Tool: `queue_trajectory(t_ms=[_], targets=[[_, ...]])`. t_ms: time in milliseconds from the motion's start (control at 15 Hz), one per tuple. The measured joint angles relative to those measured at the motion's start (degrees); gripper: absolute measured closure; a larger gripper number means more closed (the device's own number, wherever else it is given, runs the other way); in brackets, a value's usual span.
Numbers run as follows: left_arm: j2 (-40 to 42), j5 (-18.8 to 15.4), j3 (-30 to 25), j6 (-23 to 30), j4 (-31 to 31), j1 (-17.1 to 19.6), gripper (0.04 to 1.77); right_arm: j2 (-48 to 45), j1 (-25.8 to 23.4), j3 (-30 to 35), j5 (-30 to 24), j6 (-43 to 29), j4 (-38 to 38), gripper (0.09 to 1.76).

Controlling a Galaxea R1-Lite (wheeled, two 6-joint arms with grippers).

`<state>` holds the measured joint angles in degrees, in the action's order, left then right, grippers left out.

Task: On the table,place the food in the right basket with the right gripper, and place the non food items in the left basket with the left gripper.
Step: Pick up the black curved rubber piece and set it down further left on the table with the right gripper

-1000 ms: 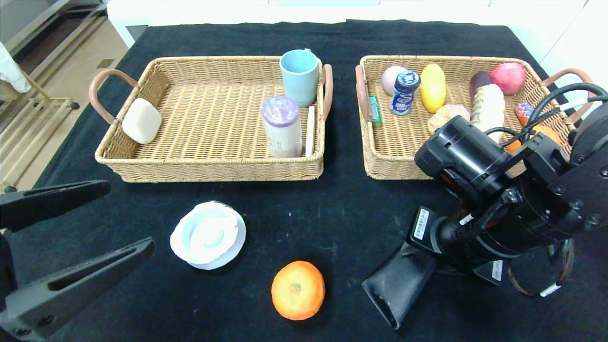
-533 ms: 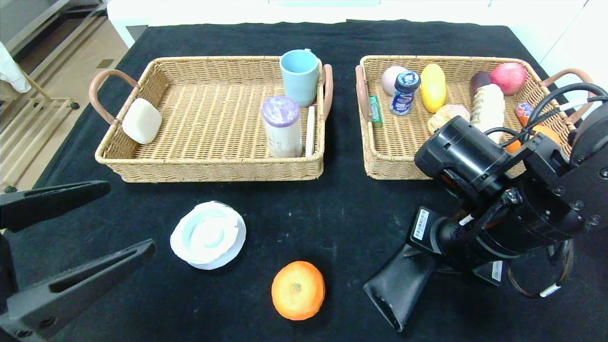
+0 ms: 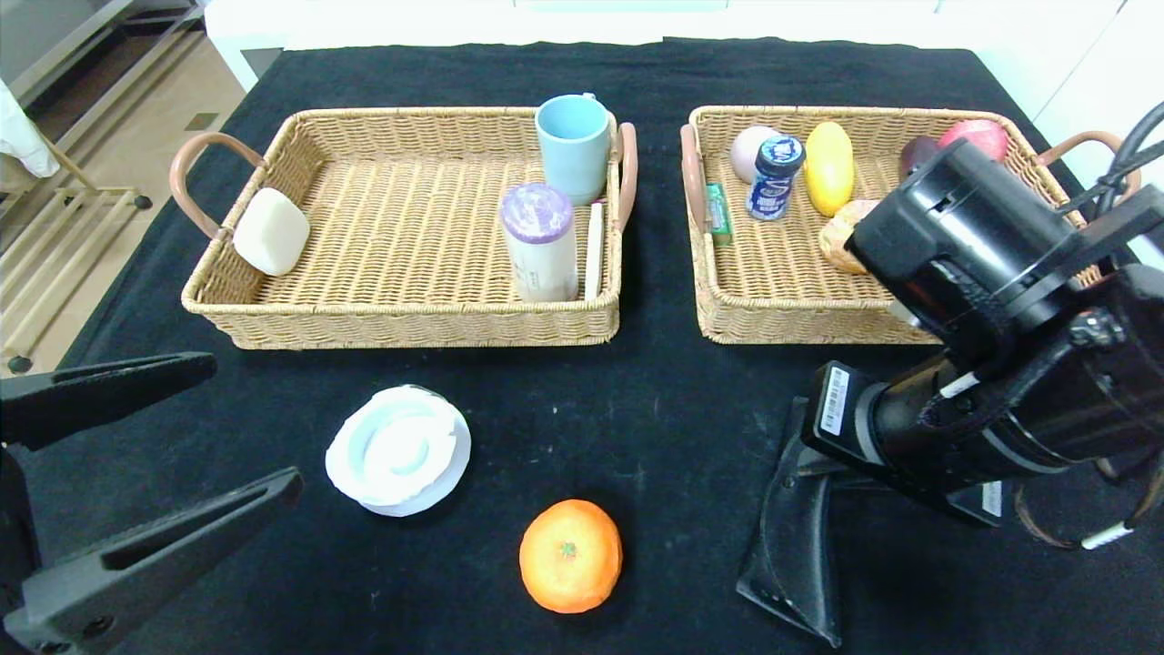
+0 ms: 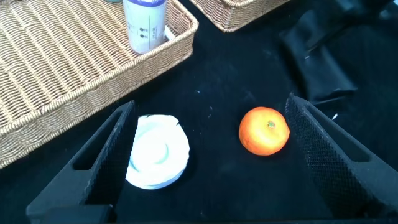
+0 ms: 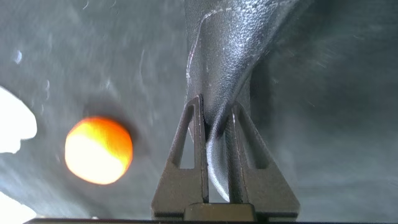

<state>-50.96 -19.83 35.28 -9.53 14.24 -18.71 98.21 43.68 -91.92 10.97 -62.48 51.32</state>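
- Orange (image 3: 571, 556) lies on the black table (image 3: 655, 418), near its front edge, well apart from the right basket (image 3: 782, 309), which already holds several foods.
- Right claw (image 3: 800, 582) is down by the table, beside the orange, its fingers pressed together on the black leather pouch; moving the pouch looks like the step in hand.
- Left claw (image 3: 136, 464) hovers with jaws apart near the white lid (image 3: 398, 449), the non-food piece not yet in the left basket (image 3: 400, 318).
- Next move, likely: the right claw rises back over the right basket, leaving the orange on the table.
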Motion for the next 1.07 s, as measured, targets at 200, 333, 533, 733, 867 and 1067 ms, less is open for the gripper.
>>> queue_trajectory(t_ms=[200,333,533,733,867,1067], targets=[[-0.1,0.0,-0.1,0.0,0.0,0.0,0.09,-2.3,2.8,-2.4,0.0,4.7,3.5,1.55],[-0.1,0.0,-0.2,-0.3,0.0,0.0,0.09,-3.3,4.8,-2.9,-0.2,10.0,4.7,1.55],[-0.1,0.0,-0.2,-0.3,0.0,0.0,0.09,-4.2,6.6,-3.1,-4.4,21.3,5.7,1.55],[0.0,0.1,0.0,-0.3,0.0,0.0,0.09,-3.7,7.1,-3.7,-6.8,32.9,5.6,1.55],[0.1,0.2,0.4,-0.2,0.0,0.0,0.09,-2.1,7.3,-5.3,-6.9,37.8,5.6,1.55],[0.3,0.2,0.6,-0.2,-0.1,0.1,0.09,1.4,7.5,-9.2,-6.9,42.9,5.7,1.55]])
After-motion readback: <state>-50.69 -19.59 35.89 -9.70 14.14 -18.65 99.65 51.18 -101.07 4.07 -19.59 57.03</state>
